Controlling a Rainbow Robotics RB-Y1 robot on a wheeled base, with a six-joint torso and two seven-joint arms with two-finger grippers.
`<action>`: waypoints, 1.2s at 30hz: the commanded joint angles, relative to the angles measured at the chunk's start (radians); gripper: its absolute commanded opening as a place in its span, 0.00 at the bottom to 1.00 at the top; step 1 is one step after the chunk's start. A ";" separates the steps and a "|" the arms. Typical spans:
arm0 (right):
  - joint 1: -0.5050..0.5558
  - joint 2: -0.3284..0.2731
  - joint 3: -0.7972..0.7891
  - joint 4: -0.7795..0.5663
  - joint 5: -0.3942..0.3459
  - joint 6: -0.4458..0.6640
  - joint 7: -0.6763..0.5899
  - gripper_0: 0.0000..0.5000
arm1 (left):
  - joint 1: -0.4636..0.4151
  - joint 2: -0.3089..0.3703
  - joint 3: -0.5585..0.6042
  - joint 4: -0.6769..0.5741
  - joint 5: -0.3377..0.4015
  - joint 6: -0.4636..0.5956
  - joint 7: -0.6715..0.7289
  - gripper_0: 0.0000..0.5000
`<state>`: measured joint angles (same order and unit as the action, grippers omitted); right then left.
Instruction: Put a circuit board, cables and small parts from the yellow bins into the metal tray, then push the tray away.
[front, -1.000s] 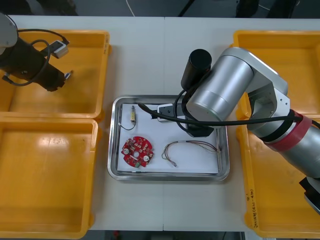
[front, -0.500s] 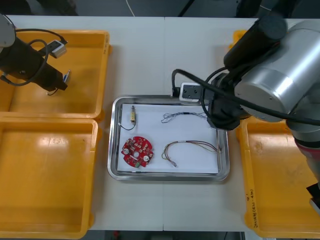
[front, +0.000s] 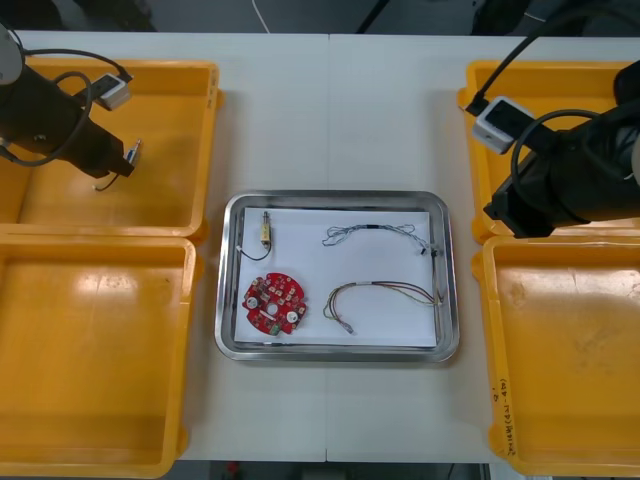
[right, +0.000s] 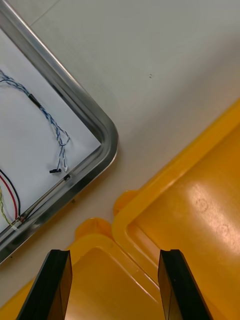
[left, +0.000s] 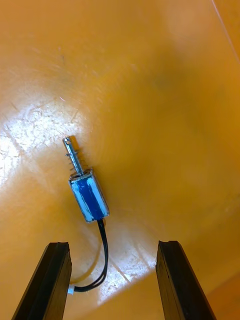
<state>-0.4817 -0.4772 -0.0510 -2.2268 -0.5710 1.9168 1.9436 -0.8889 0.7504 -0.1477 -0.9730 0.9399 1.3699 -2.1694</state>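
Our left gripper stood wide open, empty, over a small blue metal part in the far yellow plastic bin left of the shiny metal tray; our right gripper, equally open and empty, hung just right of that tray

No word, number or brand can be read anywhere. A short line of dark writing runs along the left rim of the yellow bin at the lower right of the front view, too small to make out. In the right wrist view, 2 small round moulded marks sit on the floor of another yellow bin near the metal tray corner, with no legible characters.
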 joint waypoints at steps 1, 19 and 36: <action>0.071 -0.023 -0.105 -0.085 -0.009 0.003 -0.077 1.00 | -0.059 0.041 0.025 -0.029 -0.036 0.058 0.172 1.00; 0.265 -0.098 -0.329 -0.129 -0.024 0.003 -0.374 1.00 | -0.091 -0.056 0.025 -0.027 -0.173 0.032 0.356 1.00; 0.347 -0.110 -0.402 -0.045 -0.036 0.003 -0.419 1.00 | -0.091 -0.106 -0.041 0.034 -0.207 -0.109 0.352 1.00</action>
<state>-0.1531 -0.5492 -0.4031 -2.2841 -0.5895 1.9168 1.5687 -0.9306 0.6586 -0.1747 -0.9454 0.7512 1.2819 -1.8610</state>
